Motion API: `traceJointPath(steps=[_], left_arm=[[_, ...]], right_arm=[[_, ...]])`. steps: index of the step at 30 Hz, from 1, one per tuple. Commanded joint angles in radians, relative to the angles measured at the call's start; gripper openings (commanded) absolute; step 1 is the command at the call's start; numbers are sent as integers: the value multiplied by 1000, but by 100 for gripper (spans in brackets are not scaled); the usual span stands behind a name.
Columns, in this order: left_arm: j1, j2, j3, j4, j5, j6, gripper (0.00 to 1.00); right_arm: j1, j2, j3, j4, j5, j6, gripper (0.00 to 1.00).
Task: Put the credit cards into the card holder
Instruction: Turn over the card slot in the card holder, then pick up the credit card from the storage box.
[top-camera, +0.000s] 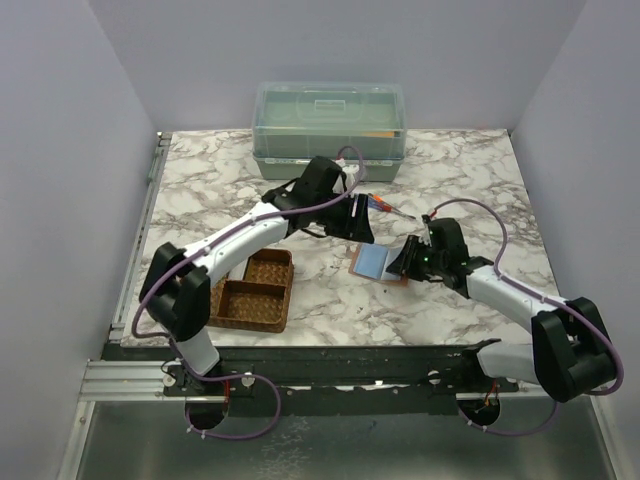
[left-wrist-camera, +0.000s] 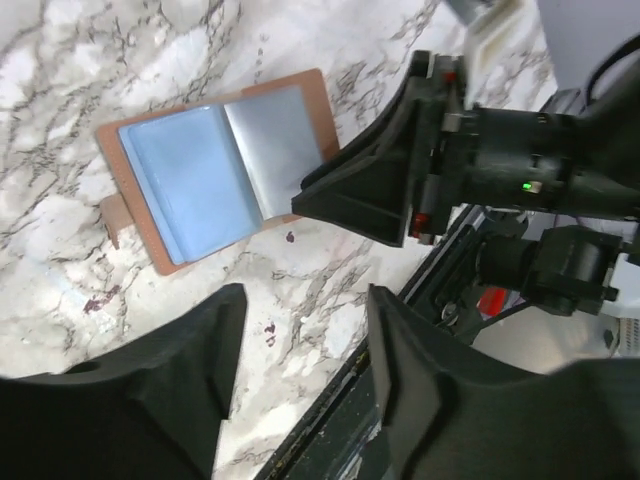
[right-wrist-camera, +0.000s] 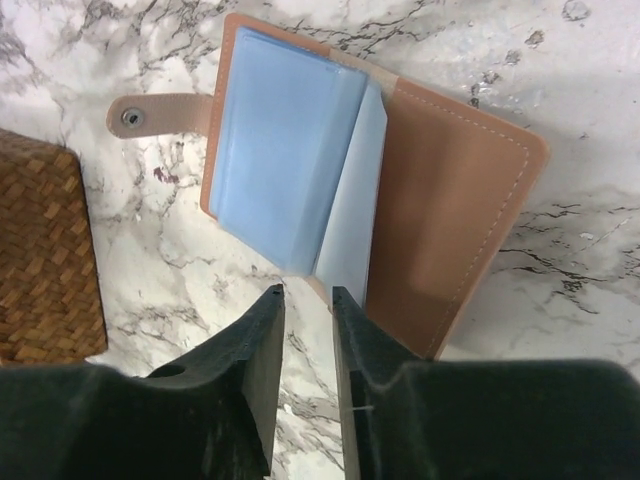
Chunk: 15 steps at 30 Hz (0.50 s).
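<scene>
The card holder (top-camera: 378, 264) lies open on the marble, a pinkish-tan wallet with a snap strap (right-wrist-camera: 150, 112). A stack of light blue plastic sleeves (right-wrist-camera: 280, 140) covers its left half. Beside that stack, at the fold, a pale silver-grey leaf (right-wrist-camera: 355, 220) stands tilted; whether it is a card or a sleeve I cannot tell. My right gripper (right-wrist-camera: 308, 295) sits at the holder's near edge, its jaws a narrow gap apart with only marble between them. My left gripper (left-wrist-camera: 305, 330) hovers open and empty, back from the holder (left-wrist-camera: 215, 170). The right gripper's tips (left-wrist-camera: 340, 195) touch the holder's edge.
A brown woven divided tray (top-camera: 254, 290) sits at the near left, close to the holder. A clear lidded bin (top-camera: 330, 130) stands at the back. Red-and-blue screwdrivers (top-camera: 385, 207) lie just behind the left gripper. The table's front rail (top-camera: 330, 365) runs below.
</scene>
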Motion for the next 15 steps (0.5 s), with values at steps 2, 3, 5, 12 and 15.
traceJointPath(steps=[2,3,5,12,15], left_arm=[[6,-203,-64,-101,-129,-9,67],[9,-241,-86,-131,-170,-12,68],[22,-310,-125,-210,-261,-25,70],[102,-495,-180,-510,-642,-164,77],[131,-553,-204,-527,-685,-172,79]], right_arm=[[6,-28,70,-68,-40,-65,34],[5,-33,78,-70,-49,-72,36],[7,-31,98,-75,-74,-88,37],[9,3,142,-100,-84,-137,39],[9,15,146,-101,-99,-133,39]])
